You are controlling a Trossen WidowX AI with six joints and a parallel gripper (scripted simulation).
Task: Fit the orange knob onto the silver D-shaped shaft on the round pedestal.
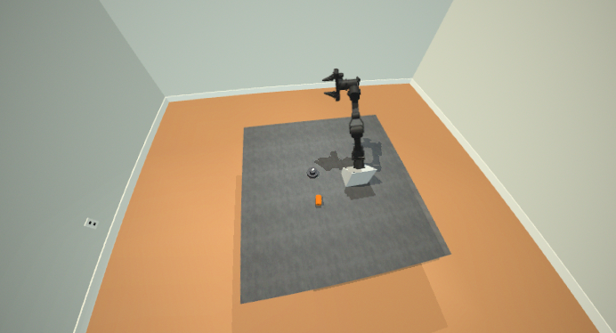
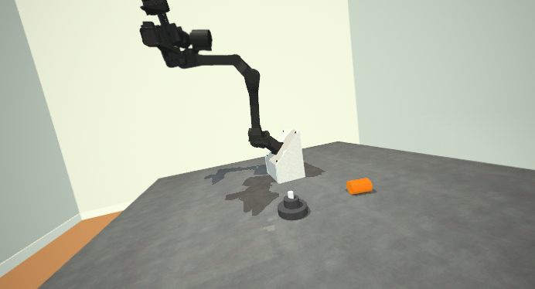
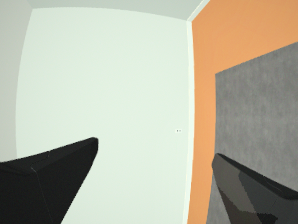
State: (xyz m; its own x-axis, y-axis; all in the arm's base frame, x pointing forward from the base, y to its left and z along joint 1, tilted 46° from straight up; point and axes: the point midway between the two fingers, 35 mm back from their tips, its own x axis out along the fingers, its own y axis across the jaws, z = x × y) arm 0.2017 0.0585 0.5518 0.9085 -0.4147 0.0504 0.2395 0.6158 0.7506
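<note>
The orange knob [image 1: 319, 200] [image 2: 359, 186] is a cylinder lying on its side on the grey table top. Its hole cannot be made out. The round dark pedestal [image 1: 312, 174] [image 2: 292, 212] stands apart from it, with the short silver shaft [image 2: 291, 195] upright on top; the shaft's flat side is too small to tell. My gripper [image 1: 326, 86] [image 2: 148, 19] [image 3: 157, 152] is open and empty, raised high above the table and far from both knob and pedestal, its fingers wide apart in the wrist view.
The white arm base [image 1: 360, 177] [image 2: 291, 161] stands on the grey table top [image 1: 276, 253] [image 2: 193, 239], near the pedestal and the knob. The arm rises from it. Shadows of the arm fall beside the base. Walls and an orange floor [image 1: 178, 208] surround the table.
</note>
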